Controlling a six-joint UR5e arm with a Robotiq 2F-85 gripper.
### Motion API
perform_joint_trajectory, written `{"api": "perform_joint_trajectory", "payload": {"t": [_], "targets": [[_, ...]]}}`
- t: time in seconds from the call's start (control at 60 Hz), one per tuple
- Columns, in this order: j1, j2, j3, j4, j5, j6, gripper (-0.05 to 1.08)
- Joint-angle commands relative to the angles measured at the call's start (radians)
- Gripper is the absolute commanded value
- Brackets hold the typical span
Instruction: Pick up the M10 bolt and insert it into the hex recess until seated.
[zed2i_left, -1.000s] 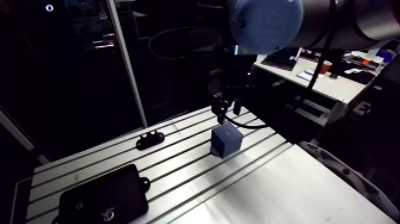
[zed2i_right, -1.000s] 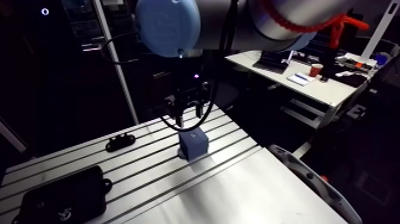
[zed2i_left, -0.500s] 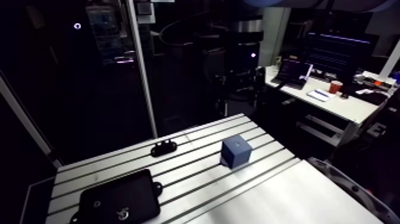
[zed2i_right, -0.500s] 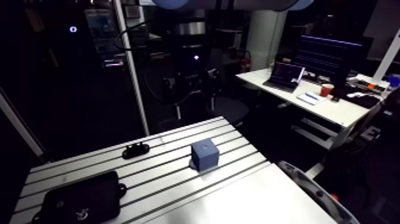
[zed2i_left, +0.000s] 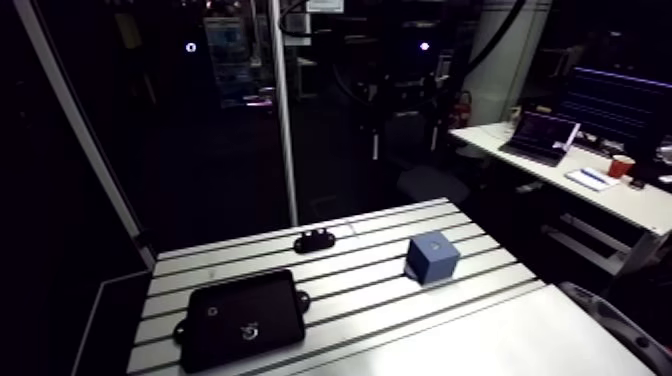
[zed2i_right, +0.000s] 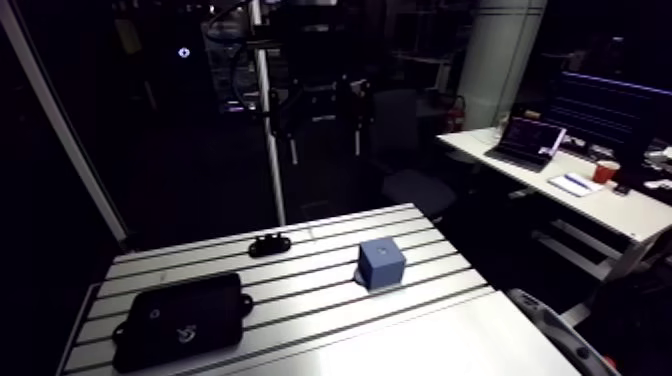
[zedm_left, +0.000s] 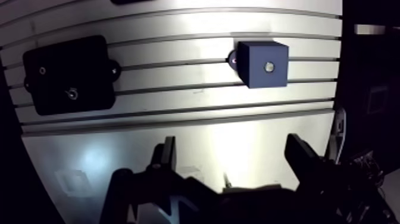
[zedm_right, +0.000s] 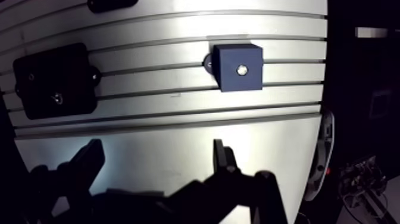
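Tool (zedm_left: 232, 156): fingers apart, empty, above the bare near desk (zedm_left: 178, 134).
Blue cube (zedm_left: 262, 64): right side, clear of the desk's edges.
Black plate (zedm_left: 70, 74): left, well apart.

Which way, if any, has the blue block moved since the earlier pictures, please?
No: the blue block keeps its place against the black bracket; only the camera moved.

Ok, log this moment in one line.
hand: open, empty, above table | blue cube: on table, ahead of hand, pale spot in top face | black plate: beside cube, apart
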Motion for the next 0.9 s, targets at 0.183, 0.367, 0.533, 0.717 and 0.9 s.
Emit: {"api": "perform_joint_trajectory", "payload": {"t": [0.183,0.367,0.533,0.717,0.9], "targets": [[0.231,-0.033,-0.133,0.105,0.031,0.135,0.00],[0.230,-0.036,-0.121,0.099,0.027,0.132,0.00],[0.231,-0.039,-0.114,0.098,0.034,0.124,0.00],[0.229,-0.045,-0.107,0.099,0.039,0.117,0.00],[0.228,-0.048,-0.080,0.102,0.028,0.114,0.00]]}}
